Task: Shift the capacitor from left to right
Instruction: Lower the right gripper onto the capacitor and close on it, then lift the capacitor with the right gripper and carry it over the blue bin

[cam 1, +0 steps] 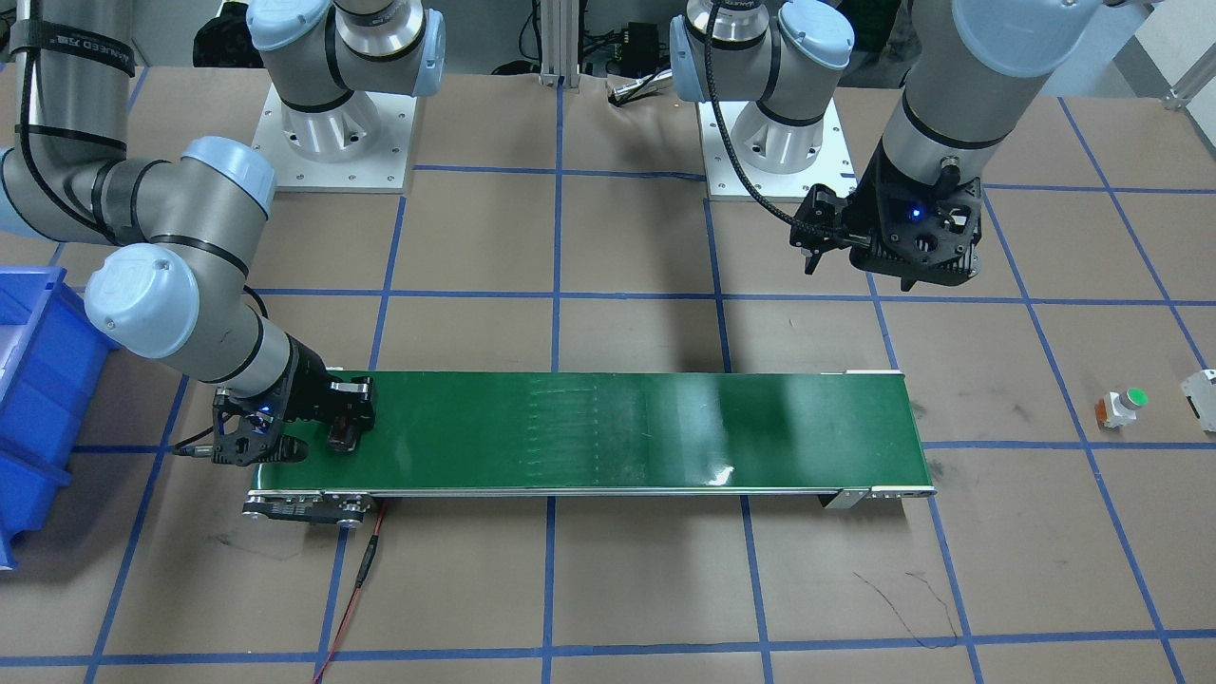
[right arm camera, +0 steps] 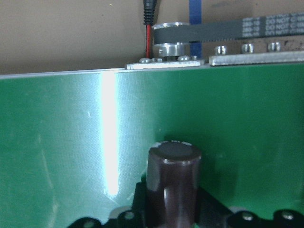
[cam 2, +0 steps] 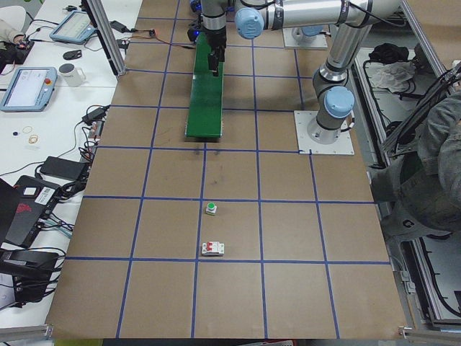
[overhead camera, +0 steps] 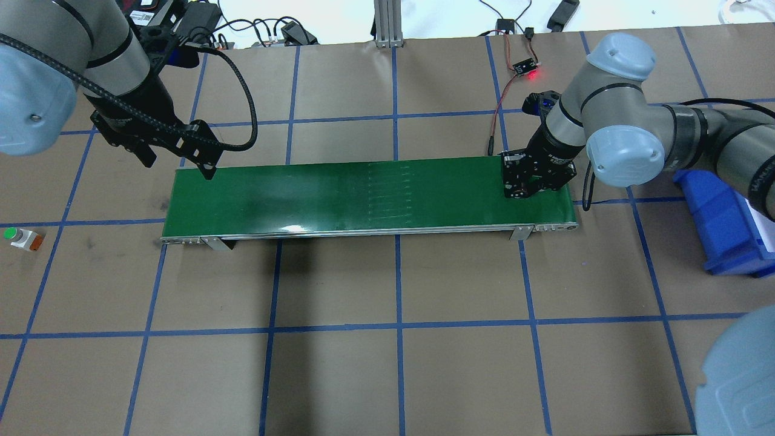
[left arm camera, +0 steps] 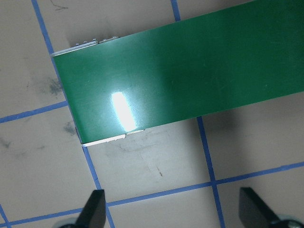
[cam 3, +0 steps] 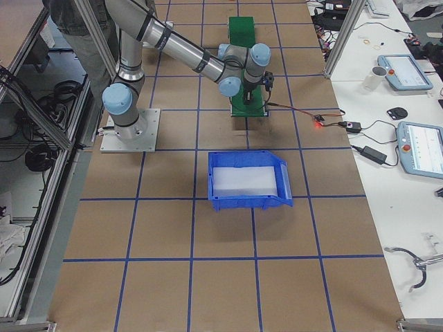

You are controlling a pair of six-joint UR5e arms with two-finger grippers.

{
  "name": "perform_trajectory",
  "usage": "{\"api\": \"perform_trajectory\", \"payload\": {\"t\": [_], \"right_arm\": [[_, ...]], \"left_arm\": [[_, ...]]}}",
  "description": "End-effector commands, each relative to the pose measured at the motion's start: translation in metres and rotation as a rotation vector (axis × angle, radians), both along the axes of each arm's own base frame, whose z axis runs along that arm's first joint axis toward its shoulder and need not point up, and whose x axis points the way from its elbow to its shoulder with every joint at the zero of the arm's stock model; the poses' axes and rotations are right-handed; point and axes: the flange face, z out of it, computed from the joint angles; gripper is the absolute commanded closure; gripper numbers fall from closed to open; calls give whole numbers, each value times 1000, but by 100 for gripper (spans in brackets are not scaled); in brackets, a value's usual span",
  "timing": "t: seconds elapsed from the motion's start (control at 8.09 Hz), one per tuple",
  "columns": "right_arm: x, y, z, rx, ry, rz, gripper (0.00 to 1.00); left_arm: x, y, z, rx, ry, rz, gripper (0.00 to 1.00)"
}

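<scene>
Presently, step in hand: pick-up at the receiving end of the green conveyor belt [overhead camera: 363, 194], judged from the layout.

Item 1, capacitor [right arm camera: 173, 183]. A dark brown-black cylinder, seen best in the right wrist view. It stands end-up over the belt surface near the belt's roller end, its flat cap towards the camera. Whether its base rests on the belt or is just clear of it cannot be told.

Item 2, right fingers [right arm camera: 211, 209]. They are lowered onto the belt end on the robot's right. Black finger parts flank the lower body of the capacitor on both sides, close against it, so it sits between them and appears clasped, not merely beside them.

Item 3, left fingers [left arm camera: 95, 209]. They are spread wide with nothing between them, hanging high beside the belt's long edge, near its opposite end, well apart from the capacitor.

Item 4, blue bin [overhead camera: 720, 230]. It sits on the bench near the right arm, beyond the belt, and is the likely destination.

Item 5, bystanders. A green-capped push button [cam 1: 1126, 404] and a white-grey block [cam 1: 1202, 394] lie off the belt on the robot's left.

Next move, as a judgement: confirm a firm squeeze, lift straight up clear of the belt, then swing to the bin. The short, smooth cylinder could slip or tilt if it is pinched low.
</scene>
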Motion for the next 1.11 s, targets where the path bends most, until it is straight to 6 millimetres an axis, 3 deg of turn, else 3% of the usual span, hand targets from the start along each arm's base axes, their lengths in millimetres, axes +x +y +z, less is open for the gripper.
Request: {"api": "perform_trajectory", "payload": {"t": [0.0, 0.12, 0.37, 0.49, 0.62, 0.86, 0.99], "right_arm": [[-3, -6, 16, -28, 9, 0, 100], [-9, -8, 28, 14, 54, 6, 100], [-25, -17, 84, -8, 153, 11, 100], [-43, -14, 109, -43, 240, 39, 100], [-83, -10, 126, -64, 284, 57, 100], [-204, 6, 139, -70, 298, 123, 100], [-253, 17, 140, -71, 300, 150, 100]], "left_arm": [[0, 0, 0, 0, 0, -1, 0], [0, 0, 0, 0, -1, -1, 0], [0, 0, 1, -1, -2, -1, 0], [0, 0, 0, 0, -1, -1, 0], [0, 0, 1, -1, -3, 0, 0], [0, 0, 2, -3, -5, 0, 0], [0, 0, 2, -3, -3, 0, 0]]}}
